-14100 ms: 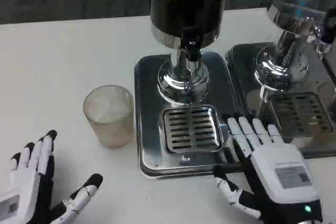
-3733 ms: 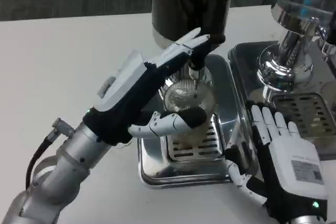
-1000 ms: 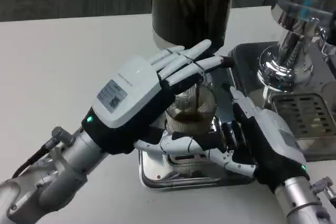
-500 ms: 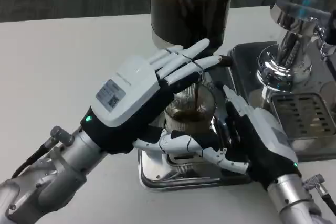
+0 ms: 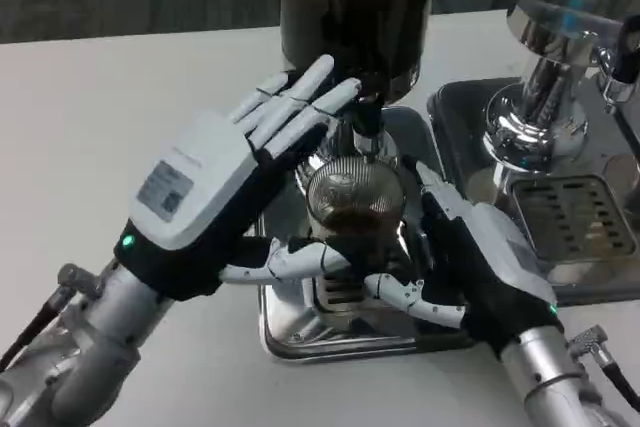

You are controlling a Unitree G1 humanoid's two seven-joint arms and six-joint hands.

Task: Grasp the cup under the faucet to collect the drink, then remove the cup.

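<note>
At frame centre the right hand (image 5: 478,262) wraps its fingers on the cup (image 5: 353,205) from the right. The left hand (image 5: 215,192) has spread fingers beside the cup. The cup stands on the tray (image 5: 300,332), below the faucet (image 5: 366,119).

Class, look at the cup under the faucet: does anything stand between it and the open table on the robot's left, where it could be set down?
Yes. The left robot hand lies along that side of the cup, with its thumb curled across the front. The tray rim also lies that way.
</note>
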